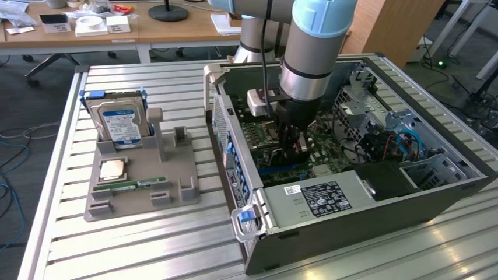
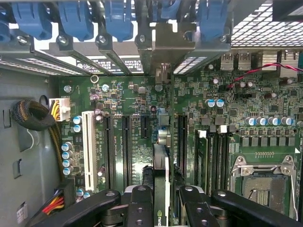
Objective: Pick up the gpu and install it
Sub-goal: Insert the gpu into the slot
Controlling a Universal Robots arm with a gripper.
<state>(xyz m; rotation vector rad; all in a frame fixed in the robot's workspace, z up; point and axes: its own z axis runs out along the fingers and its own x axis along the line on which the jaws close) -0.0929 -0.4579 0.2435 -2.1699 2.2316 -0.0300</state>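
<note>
The gpu (image 2: pixel 161 189) shows edge-on, its lower end hidden between the gripper (image 2: pixel 163 208) fingers; the arm (image 1: pixel 311 52) blocks the motherboard (image 1: pixel 269 131) behind.

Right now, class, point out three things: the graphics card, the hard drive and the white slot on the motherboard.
graphics card (image 2: pixel 160 189), wrist view, its thin edge between the claw's fingers.
hard drive (image 1: pixel 123 123), exterior view, its blue label.
white slot (image 2: pixel 88 149), wrist view, mid-length.

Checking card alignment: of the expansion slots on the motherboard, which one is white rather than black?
The long white slot, nearest the yellow-wired power connector. The other slots, toward the gpu held edge-on in the gripper, are all black.
</note>
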